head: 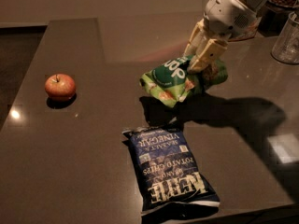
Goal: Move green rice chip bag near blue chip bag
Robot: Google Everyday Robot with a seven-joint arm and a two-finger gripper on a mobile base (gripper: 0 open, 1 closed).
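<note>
While clamping the green rice chip bag (174, 81) in the end effector (194, 62) just beyond the blue chip bag (170, 169), mid-carry: next, lower and release beside it.

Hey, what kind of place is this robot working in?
Probably a kitchen or break-room counter: a dark countertop holds an apple, a blue chip bag and a clear glass. The hand, beyond the blue bag, grips the green rice chip bag.
</note>
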